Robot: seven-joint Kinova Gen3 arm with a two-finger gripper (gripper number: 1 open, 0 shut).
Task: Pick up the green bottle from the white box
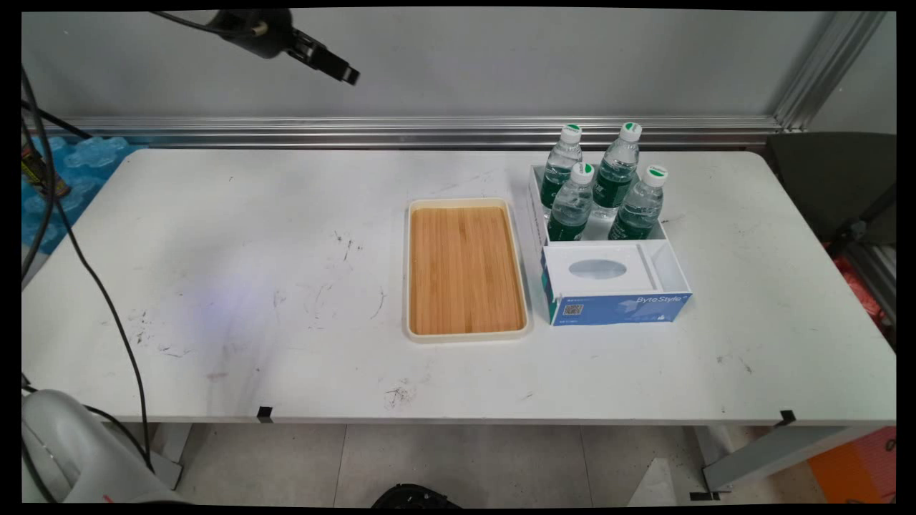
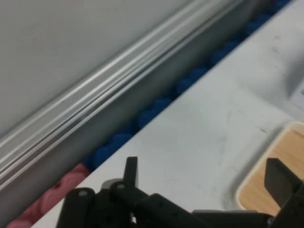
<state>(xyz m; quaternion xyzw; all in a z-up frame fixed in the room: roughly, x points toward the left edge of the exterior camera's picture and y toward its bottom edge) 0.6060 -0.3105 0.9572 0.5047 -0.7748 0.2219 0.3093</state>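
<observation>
My gripper (image 1: pixel 342 71) hangs high above the table's far side, near the wall and well left of everything on the table. In the hand view the gripper (image 2: pixel 204 173) is open, its two fingers wide apart with nothing between them. A bamboo-bottomed tray with a cream rim (image 1: pixel 465 268) lies empty at the table's middle, and its corner (image 2: pixel 280 166) shows in the hand view at lower right. To its right, a white box (image 1: pixel 676 261) holds several green-labelled water bottles (image 1: pixel 570 204) at the back and a blue and white tissue box (image 1: pixel 615 290) at the front.
The white table (image 1: pixel 250 286) is scuffed on its left half. An aluminium rail (image 1: pixel 429 132) runs along the wall behind it, seen also in the hand view as the rail (image 2: pixel 95 114). Black cables (image 1: pixel 100 286) hang at the left. Blue foam (image 1: pixel 79 172) lies past the far left corner.
</observation>
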